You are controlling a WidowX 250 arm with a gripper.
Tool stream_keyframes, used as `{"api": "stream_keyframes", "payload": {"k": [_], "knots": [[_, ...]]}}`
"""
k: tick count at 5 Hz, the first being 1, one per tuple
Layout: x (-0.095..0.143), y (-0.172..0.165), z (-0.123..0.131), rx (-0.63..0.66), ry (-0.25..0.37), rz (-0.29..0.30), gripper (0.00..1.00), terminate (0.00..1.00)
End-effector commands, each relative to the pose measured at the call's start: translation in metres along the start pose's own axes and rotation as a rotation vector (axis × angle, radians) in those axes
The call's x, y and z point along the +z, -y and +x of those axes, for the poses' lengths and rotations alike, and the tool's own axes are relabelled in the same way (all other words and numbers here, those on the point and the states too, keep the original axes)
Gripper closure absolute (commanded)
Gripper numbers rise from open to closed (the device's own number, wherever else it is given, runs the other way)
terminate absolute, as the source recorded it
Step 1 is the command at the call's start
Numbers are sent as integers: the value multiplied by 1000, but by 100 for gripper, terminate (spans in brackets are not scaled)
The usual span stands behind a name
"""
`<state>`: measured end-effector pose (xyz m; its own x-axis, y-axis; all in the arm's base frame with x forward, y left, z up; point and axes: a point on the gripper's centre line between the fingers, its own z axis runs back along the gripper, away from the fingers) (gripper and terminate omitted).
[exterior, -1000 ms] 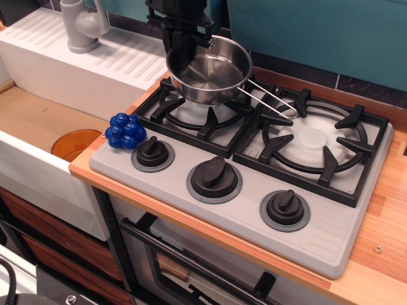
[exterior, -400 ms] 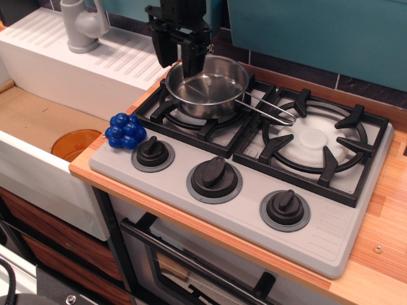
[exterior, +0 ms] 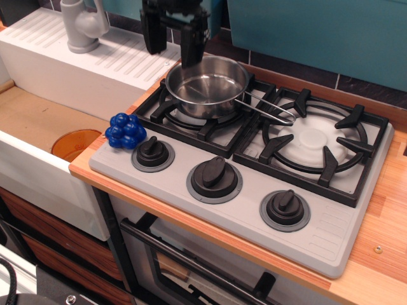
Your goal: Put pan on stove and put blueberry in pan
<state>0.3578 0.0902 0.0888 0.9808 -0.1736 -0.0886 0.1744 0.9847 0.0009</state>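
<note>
Lifted clear of the shiny steel saucepan now, black gripper jaws spread empty; bumpy blue plastic blueberry sits down-left of it, just beside the grey stove.

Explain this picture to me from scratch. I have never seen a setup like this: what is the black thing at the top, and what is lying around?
This is one camera looking down at a toy kitchen counter. The black thing at the top is the robot arm's pincer; its two fingers are spread apart and hold nothing. Just below it, a shiny steel pan sits on the left burner of the grey stove, its wire handle pointing right. A blue plastic blueberry rests at the stove's left edge, beside a black knob. To the left is a white sink with a grey tap.
</note>
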Motion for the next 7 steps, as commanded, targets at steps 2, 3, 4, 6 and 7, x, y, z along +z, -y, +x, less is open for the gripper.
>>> {"api": "stream_keyframes", "payload": {"k": [2,3,4,6,7], "knots": [[39,0,6,-3,97,48,0,0],[39,0,6,-3,97,48,0,0],[43,-3,-22,37,154,32,0,0],[35,0,-62,63,205,119,0,0],[23,-1,-81,62,229,134,0,0]]}}
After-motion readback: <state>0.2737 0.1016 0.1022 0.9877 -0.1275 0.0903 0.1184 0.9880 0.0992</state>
